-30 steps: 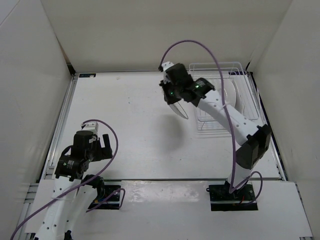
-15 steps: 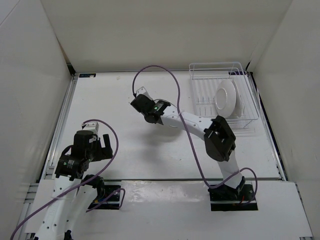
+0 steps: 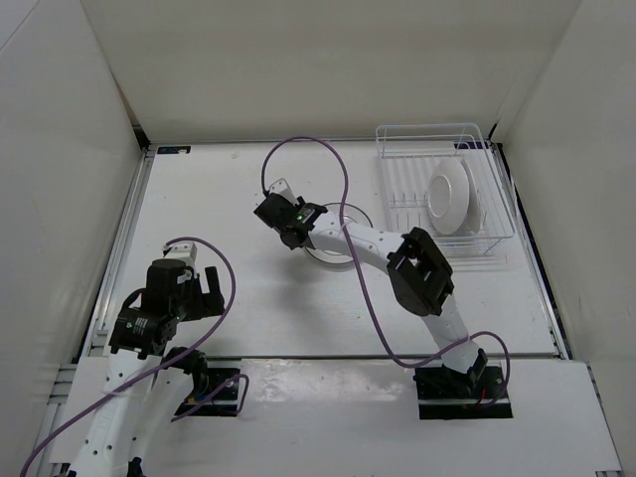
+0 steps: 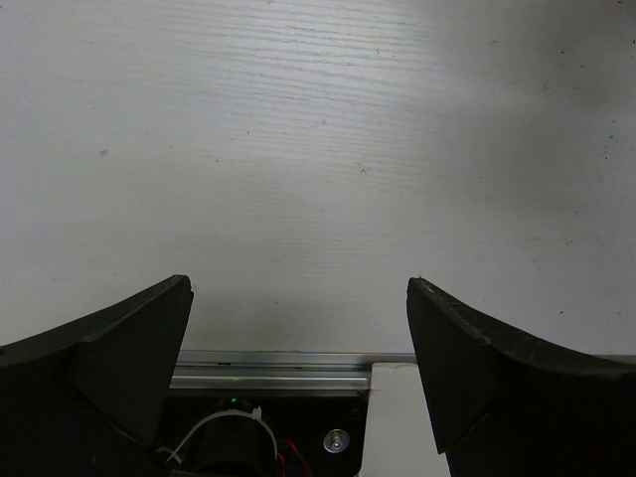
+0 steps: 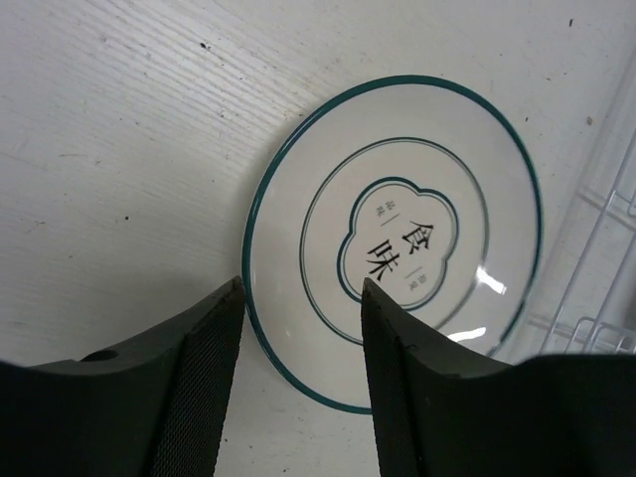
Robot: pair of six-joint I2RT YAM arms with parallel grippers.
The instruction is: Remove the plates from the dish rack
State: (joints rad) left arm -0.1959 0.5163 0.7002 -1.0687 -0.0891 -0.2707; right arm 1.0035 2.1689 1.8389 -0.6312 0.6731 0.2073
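Note:
A white plate (image 5: 397, 238) with a thin green rim line and a centre motif with characters lies flat on the table. From above, this plate (image 3: 331, 254) lies mid-table, partly under the right arm. My right gripper (image 5: 300, 298) is open, one jaw on either side of the plate's near rim and not closed on it. From above, the right gripper (image 3: 301, 237) is at the plate's left edge. A second white plate (image 3: 449, 197) stands on edge in the white wire dish rack (image 3: 397, 189). My left gripper (image 4: 298, 288) is open with nothing in it.
The rack's wire corner (image 5: 596, 308) shows just right of the flat plate. White walls enclose the table on three sides. The left arm (image 3: 164, 298) rests folded near the front-left edge, over a metal rail (image 4: 278, 358).
The right arm swung left from the rack with the plate, lowered it flat onto the mid-table and opened its jaws. The left arm has not moved.

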